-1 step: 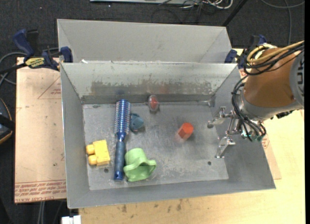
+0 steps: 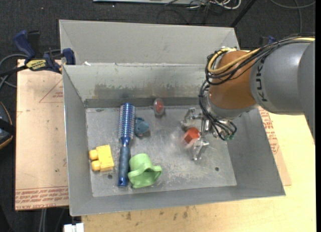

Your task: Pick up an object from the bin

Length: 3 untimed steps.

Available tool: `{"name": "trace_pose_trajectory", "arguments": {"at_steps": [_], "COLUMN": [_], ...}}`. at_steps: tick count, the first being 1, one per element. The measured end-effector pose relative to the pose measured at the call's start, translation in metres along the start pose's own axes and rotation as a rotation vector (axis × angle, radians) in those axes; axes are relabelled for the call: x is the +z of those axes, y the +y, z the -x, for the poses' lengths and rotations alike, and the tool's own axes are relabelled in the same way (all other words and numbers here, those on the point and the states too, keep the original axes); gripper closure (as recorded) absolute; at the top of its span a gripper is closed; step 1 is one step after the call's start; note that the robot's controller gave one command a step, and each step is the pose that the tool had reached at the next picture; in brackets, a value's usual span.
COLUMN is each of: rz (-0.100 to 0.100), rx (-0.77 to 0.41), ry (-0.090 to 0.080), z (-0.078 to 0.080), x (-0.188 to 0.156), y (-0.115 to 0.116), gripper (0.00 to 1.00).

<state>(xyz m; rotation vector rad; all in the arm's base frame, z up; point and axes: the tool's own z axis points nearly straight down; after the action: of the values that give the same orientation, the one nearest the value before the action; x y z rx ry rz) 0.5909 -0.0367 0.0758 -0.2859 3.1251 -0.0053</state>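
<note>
My gripper hangs over the right half of the bin floor, under the orange wrist cover. Its two metal fingers stand apart, one at the upper left and one at the lower right. A small red block sits between them. A small reddish ball lies by the back wall, to the upper left of the gripper.
To the left lie a blue hairbrush, a small teal piece beside it, a green cup near the front and a yellow brick at the far left. Bare floor stretches in front of the gripper.
</note>
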Motion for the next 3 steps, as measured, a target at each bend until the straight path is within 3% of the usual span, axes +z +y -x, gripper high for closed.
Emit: {"name": "trace_pose_trajectory", "arguments": {"at_steps": [1, 2, 3], "rz": [0.002, 0.005, 0.008], "rx": [-0.034, 0.183, 0.271], "ry": [-0.005, 0.002, -0.001], "z": [0.019, 0.01, 0.008], "x": [-0.026, -0.024, 0.0], "y": [-0.014, -0.011, -0.024], "gripper": [0.0, 0.0, 0.0]}}
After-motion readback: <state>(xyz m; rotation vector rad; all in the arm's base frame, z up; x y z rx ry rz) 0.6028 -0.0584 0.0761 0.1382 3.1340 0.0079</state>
